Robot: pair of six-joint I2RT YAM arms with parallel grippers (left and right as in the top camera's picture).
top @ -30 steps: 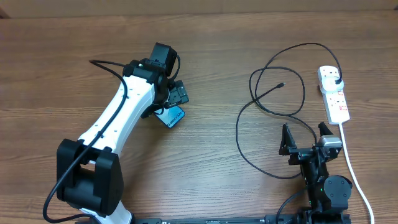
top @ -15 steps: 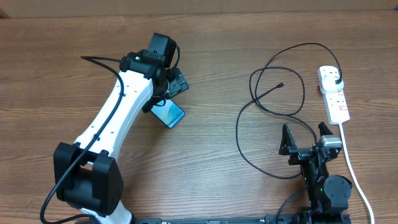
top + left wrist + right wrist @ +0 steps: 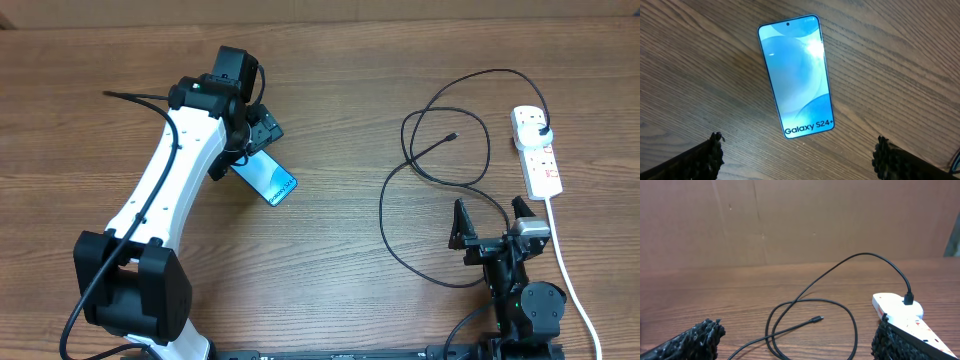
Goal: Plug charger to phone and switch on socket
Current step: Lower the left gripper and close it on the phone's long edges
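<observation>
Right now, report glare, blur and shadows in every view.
Left wrist: a bright glare patch washes the upper right of the phone screen, though its text stays readable. Right wrist: charger and socket are sharp; the near fingertips look dark. Overhead: even light, faint shadows only.

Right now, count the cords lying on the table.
2: the black charger looped right of centre, plugged into the socket; the socket's white cord running toward the near right edge.

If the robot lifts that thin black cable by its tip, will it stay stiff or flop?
Probably flop: the cable lies in loose, crossing loops, so it would likely sag and trail. It looks thin, so probably light. Its plug head sits in the socket, so that end would likely stay anchored.
</observation>
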